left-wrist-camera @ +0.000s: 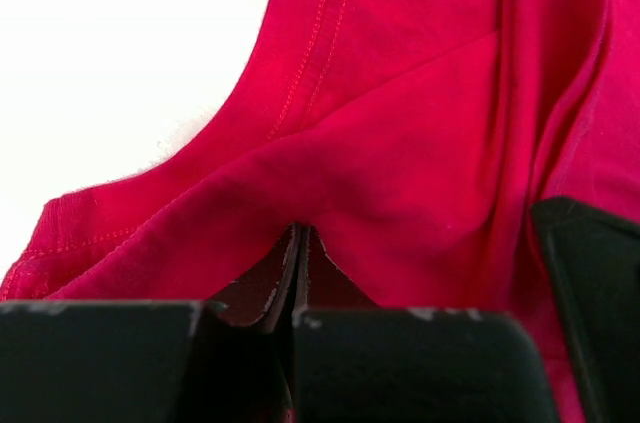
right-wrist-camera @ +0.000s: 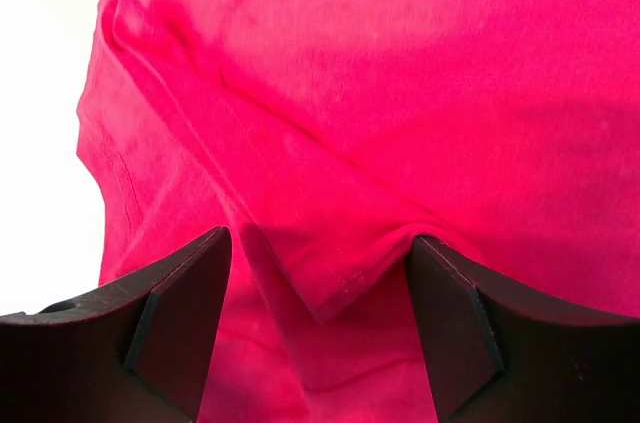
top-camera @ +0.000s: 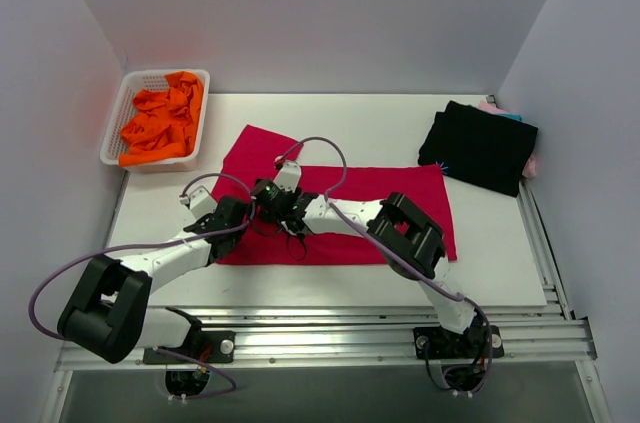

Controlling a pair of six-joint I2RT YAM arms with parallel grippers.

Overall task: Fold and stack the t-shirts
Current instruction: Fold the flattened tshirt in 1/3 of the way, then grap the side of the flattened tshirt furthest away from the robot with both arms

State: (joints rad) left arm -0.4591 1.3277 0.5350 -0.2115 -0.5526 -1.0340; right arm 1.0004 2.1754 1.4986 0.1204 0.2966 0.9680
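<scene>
The crimson-red t-shirt [top-camera: 380, 205] lies spread across the middle of the table. My left gripper [top-camera: 262, 205] is shut, with its tips on the red shirt [left-wrist-camera: 400, 143] near its left side; no cloth is pinched between the closed fingers [left-wrist-camera: 285, 278]. My right gripper [top-camera: 296, 215] sits right beside it, open, with its fingers [right-wrist-camera: 185, 303] straddling a folded corner of the red shirt [right-wrist-camera: 330, 283]. A folded black t-shirt [top-camera: 480, 146] lies at the back right on top of pink [top-camera: 530, 165] and teal [top-camera: 508, 115] cloth.
A white basket [top-camera: 113, 131] holding crumpled orange cloth [top-camera: 165, 121] stands at the back left. White walls enclose the table on three sides. A metal rail [top-camera: 330, 328] runs along the near edge by the arm bases.
</scene>
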